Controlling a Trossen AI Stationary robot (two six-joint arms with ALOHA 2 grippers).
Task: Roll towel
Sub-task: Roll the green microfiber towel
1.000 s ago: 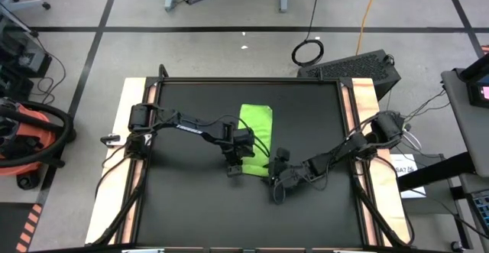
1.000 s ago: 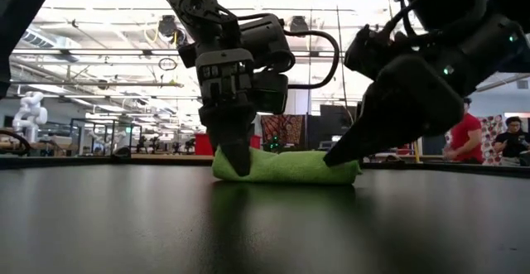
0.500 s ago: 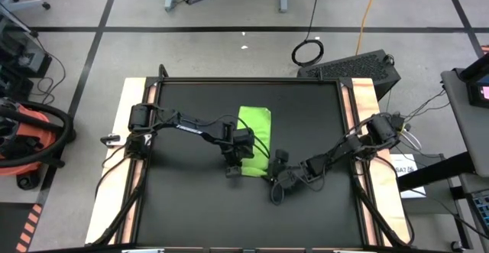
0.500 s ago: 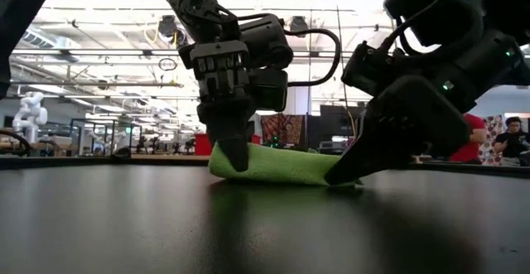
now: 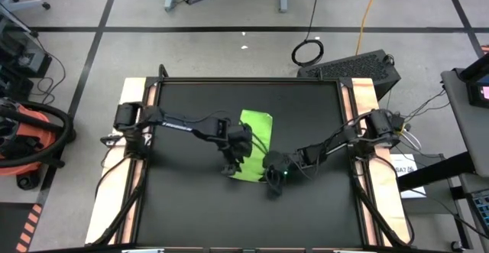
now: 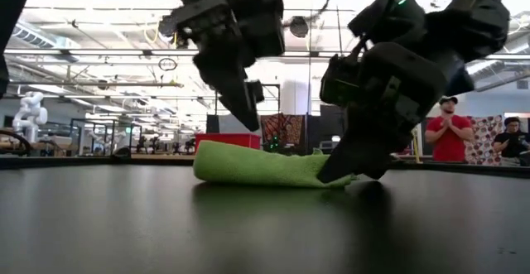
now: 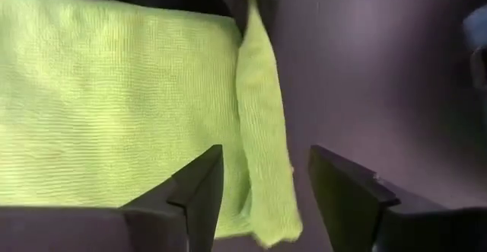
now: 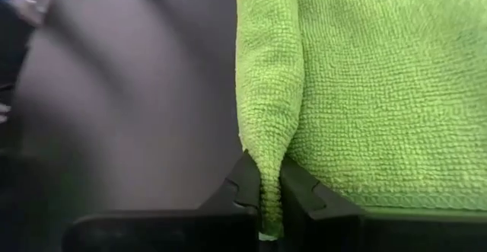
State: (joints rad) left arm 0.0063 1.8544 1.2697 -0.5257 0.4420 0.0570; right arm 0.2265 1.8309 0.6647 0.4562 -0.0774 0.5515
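Observation:
The lime-green towel (image 5: 255, 138) lies on the black mat (image 5: 183, 199) near the table's middle, its near edge turned over into a narrow roll (image 7: 262, 130). My left gripper (image 6: 248, 118) hangs open above the roll's left end, touching nothing; in the left wrist view its fingers (image 7: 262, 187) stand apart over the roll. My right gripper (image 6: 335, 173) is down at the roll's right end, shut on it. In the low view the towel (image 6: 257, 165) rests flat on the mat. My right gripper pinches the right end of the towel's rolled near edge (image 8: 268, 183) between its two fingers, several layers thick. The fingers slant down from the table's right and lie along the roll. The roll's held end sits at the mat; the towel lies slack beyond it.
Bare black mat (image 5: 306, 108) surrounds the towel on all sides, bordered by light wooden strips (image 5: 130, 108) at left and right. A dark keyboard-like object (image 5: 355, 68) sits beyond the far right corner. People (image 6: 450, 129) stand in the room behind the table.
My left gripper has opened, let go of the roll's left end and risen clear of it. My right gripper has stayed at the roll's right end and is shut on it. The towel's left end has settled onto the mat.

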